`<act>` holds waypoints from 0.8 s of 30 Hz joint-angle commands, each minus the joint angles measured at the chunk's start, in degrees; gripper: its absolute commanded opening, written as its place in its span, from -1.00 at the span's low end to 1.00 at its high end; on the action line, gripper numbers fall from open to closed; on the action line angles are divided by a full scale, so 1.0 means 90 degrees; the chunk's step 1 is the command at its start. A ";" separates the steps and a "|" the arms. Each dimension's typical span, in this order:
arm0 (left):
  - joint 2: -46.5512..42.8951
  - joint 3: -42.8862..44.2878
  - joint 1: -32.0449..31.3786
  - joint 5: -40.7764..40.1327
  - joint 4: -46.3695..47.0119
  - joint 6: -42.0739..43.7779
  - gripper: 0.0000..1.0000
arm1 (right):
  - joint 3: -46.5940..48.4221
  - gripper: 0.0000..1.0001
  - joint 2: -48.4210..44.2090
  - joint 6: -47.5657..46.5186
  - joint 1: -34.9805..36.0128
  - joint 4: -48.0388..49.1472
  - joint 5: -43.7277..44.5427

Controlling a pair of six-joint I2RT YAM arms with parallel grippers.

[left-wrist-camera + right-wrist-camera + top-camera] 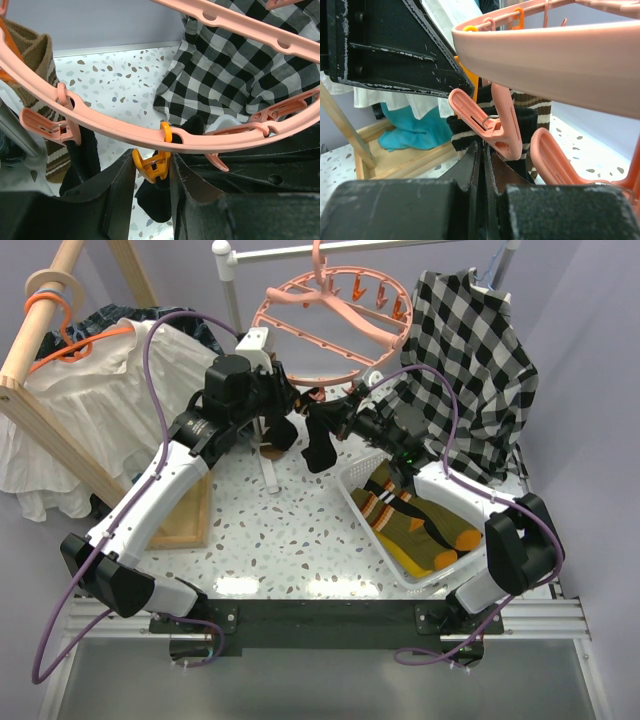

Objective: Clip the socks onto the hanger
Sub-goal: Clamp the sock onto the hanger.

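Nearest you, a white plastic basket (360,508) holds soft olive, striped and yellow socks (420,525). Your right gripper (347,426), arm stretched forward, is clenched on a limp black sock (318,450). Your left gripper (152,175), wrist raised, squeezes an orange clip (152,167) under the smooth pink ring hanger (345,310). A checked shirt (470,360) hangs behind.

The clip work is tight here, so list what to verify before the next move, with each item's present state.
The small orange plastic clip sits inside the left gripper: ok.
That clip's mouth open: cannot tell.
The right gripper shut: ok.
The plain black sock gripped by it: cannot tell.
That sock hanging below the orange clip: ok.
The brown striped sock hanging on the salmon-pink round plastic hanger: ok.
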 commanded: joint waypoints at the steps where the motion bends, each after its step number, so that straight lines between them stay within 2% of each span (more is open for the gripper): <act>1: -0.0022 0.0275 0.0057 -0.0289 0.0073 0.0070 -1.00 | 0.0125 -1.00 -0.0032 0.0093 -0.0007 0.0474 -0.0219; 15: -0.0022 0.0265 0.0067 -0.0202 0.0171 0.0002 -1.00 | 0.0104 -1.00 0.0007 0.0601 -0.0017 0.0874 -0.0435; 24: -0.0090 0.0275 0.0067 -0.0056 0.0151 -0.0037 -1.00 | 0.0173 -1.00 0.0095 0.0387 -0.0017 0.0777 -0.0210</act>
